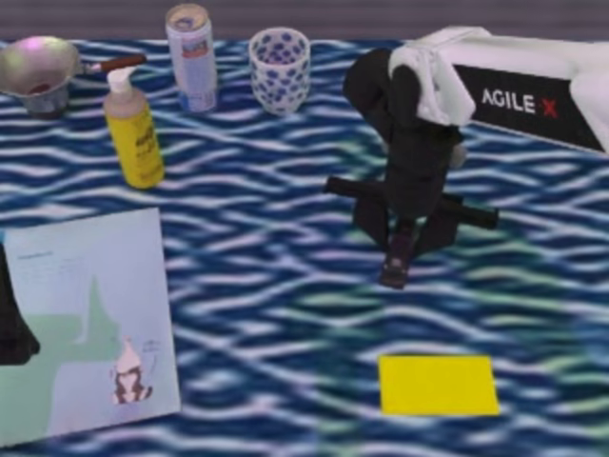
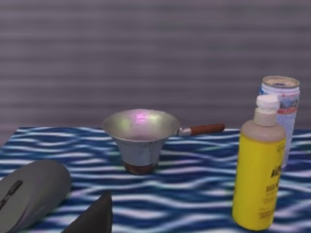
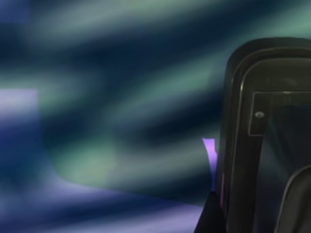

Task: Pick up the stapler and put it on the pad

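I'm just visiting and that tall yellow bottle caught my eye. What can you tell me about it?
The yellow bottle stands upright near the table's far left, apart from its neighbours: a metal pan to its left and a drink can behind to its right. Its body looks like glossy bright-yellow plastic with small dark print, the shoulder is tan, and a white pump cap tops it. Only the wavy blue cloth touches it; no gripper is near.

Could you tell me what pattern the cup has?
The cup is white with blue dots, clearest in the top view.
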